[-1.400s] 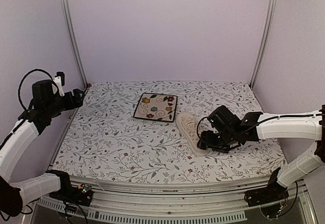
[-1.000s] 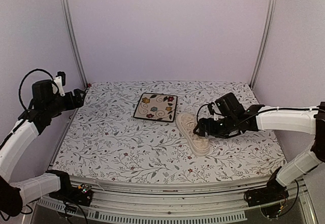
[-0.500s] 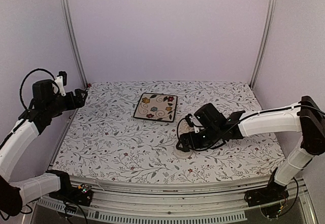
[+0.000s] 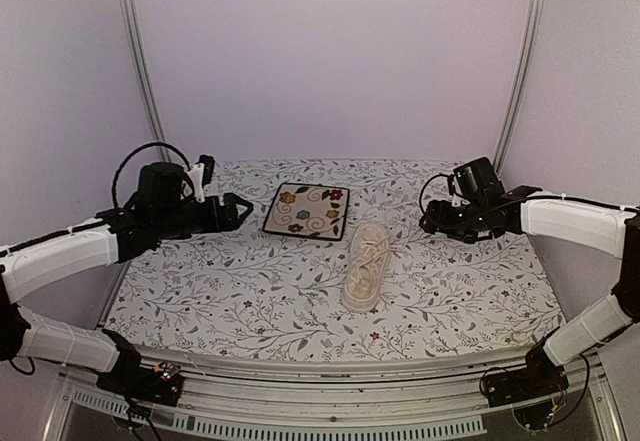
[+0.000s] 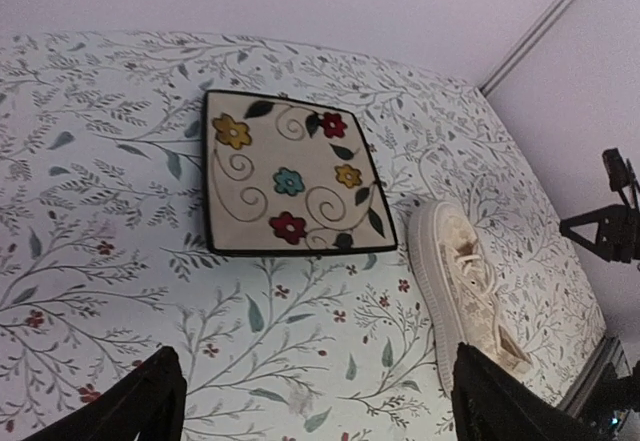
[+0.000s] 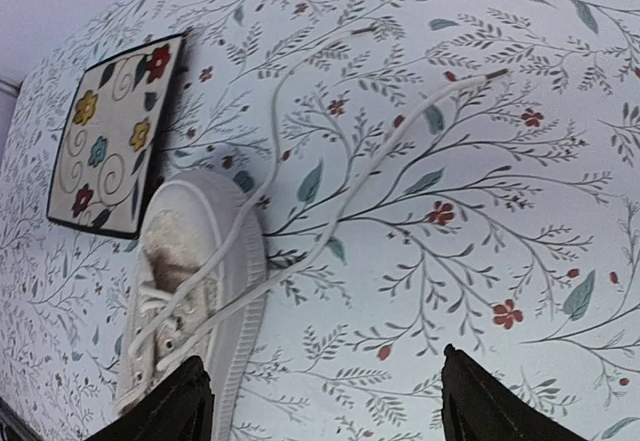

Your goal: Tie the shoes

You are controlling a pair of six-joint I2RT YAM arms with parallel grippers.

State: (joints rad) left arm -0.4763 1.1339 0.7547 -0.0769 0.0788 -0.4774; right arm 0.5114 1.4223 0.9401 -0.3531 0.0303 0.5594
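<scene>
The cream sneaker (image 4: pixel 364 266) lies on the floral tablecloth right of centre, just in front of the plate's right corner. It also shows in the left wrist view (image 5: pixel 462 286) and the right wrist view (image 6: pixel 190 281). Its two laces (image 6: pixel 340 161) are untied and trail loose across the cloth. My left gripper (image 4: pixel 238 211) hangs open and empty left of the plate; its fingers stand wide apart in its own view (image 5: pixel 315 411). My right gripper (image 4: pixel 428 221) is open and empty, raised to the right of and behind the shoe, also seen in its own view (image 6: pixel 330 411).
A square floral plate with a dark rim (image 4: pixel 308 210) lies behind and left of the shoe; it also shows in the left wrist view (image 5: pixel 290 171) and the right wrist view (image 6: pixel 110 136). Walls and metal posts close the back and sides.
My right gripper slid and turned the shoe to the left, then let go and drew back to the right rear. My left arm swung in from the left wall toward the plate.
</scene>
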